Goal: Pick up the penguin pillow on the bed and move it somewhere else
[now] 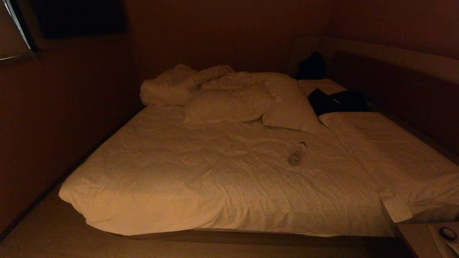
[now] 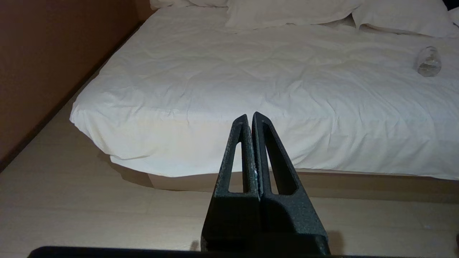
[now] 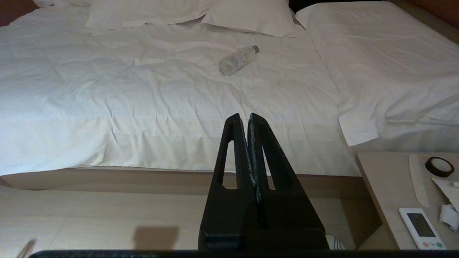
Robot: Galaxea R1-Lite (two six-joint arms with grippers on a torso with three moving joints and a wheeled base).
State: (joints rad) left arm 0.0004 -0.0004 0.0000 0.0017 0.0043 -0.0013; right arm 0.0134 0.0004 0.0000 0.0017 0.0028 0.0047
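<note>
The bed fills the head view, a wide low bed under a rumpled white duvet. The penguin pillow shows in no view; only plain white pillows lie at the far end. Neither arm appears in the head view. My left gripper is shut and empty, held above the floor short of the bed's near left corner. My right gripper is also shut and empty, above the floor in front of the bed's near edge.
A clear plastic bottle lies on the duvet right of the middle. Dark clothing sits at the far right by the headboard. A bedside table with a tape roll and a remote stands at the near right. A wall runs along the bed's left side.
</note>
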